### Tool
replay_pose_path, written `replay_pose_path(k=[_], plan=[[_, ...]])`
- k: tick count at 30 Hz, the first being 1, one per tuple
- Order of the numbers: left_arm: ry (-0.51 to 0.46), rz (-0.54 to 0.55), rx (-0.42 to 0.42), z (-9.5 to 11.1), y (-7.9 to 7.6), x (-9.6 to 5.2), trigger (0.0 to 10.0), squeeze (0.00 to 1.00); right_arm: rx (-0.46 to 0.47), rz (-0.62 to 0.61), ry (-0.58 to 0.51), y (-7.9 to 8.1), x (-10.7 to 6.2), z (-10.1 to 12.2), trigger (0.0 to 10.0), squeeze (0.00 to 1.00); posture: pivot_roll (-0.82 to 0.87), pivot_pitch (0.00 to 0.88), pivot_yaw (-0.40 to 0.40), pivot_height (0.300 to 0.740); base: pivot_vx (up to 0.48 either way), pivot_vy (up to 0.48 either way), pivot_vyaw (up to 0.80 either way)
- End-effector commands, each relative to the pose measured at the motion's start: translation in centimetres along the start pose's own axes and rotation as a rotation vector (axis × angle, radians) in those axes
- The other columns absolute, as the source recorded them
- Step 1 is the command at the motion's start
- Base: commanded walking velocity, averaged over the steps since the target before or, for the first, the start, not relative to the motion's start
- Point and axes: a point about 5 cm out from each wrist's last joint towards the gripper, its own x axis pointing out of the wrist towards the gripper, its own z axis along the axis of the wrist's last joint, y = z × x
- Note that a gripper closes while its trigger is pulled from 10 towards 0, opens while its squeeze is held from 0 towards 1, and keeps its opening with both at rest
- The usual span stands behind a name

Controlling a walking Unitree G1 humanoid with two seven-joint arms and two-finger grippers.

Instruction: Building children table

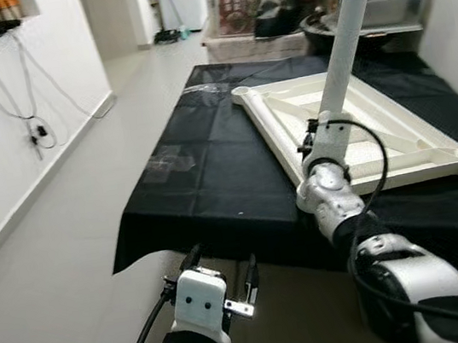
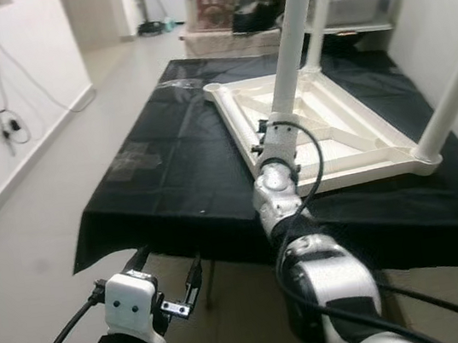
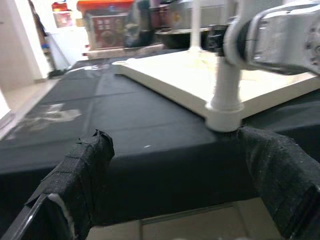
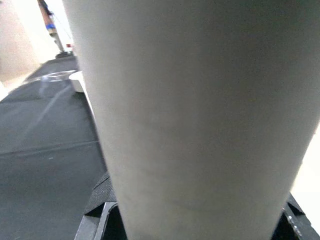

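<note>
**Right gripper on the near leg of the inverted tabletop**

Currently we see the white tabletop (image 1: 352, 131) lying underside up on the black cloth (image 1: 212, 174), and we take it as our landmark. From its near corner a white leg (image 1: 346, 33) rises, its long axis nearly upright and leaning slightly toward the far end of the tabletop. Our right gripper (image 1: 319, 128) sits on this leg about midway up, well above the corner socket; in the right wrist view the leg (image 4: 200, 110) lies directly between the black fingers (image 4: 97, 200), so we judge the gripper closed around it. The right forearm reaches up and forward from the near edge of the cloth, with the wrist nearly level and square to the leg, a pose we judge suited to gripping the leg from the side.

A second leg (image 2: 450, 95) stands at the tabletop's right corner, and a third leg (image 2: 321, 7) rises at its far side.

Our left gripper (image 1: 229, 288) hangs in front of the tabletop, higher than the cloth's near edge, holding nothing; its taped fingers (image 3: 75, 175) are spread wide in the left wrist view, which looks across at the near leg's socket (image 3: 223, 112). The right arm is thus the nearer one, already on the leg. We judge that the coming move turns on keeping the leg's axis square to the tabletop while it seats in the socket.
</note>
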Motion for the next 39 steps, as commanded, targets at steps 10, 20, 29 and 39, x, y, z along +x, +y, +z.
replay_pose_path(k=[10,20,29,39], plan=[[0.011,-0.006,-0.012,-0.3,-0.3,0.1,10.0,0.0,0.088,0.147,0.059,1.2,-0.3,-0.9,10.0,0.0,0.12,0.018,-0.045,0.74,0.0,0.0,0.0],[0.0,-0.006,-0.02,-0.1,-0.3,0.1,10.0,0.0,0.101,0.795,-0.085,2.7,-0.8,2.1,10.0,0.0,0.12,0.024,-0.043,0.74,0.0,0.0,0.0],[0.001,-0.014,-0.024,-0.1,-0.3,0.1,10.0,0.0,-0.029,1.418,0.176,4.8,-3.8,-0.5,10.0,0.0,0.12,0.027,-0.044,0.74,0.0,0.0,0.0],[0.005,-0.011,-0.027,-0.1,-0.4,0.0,10.0,0.0,-0.172,1.531,0.147,6.8,-5.1,-0.8,0.0,0.0,0.13,0.043,-0.056,0.74,0.0,0.0,0.0]])
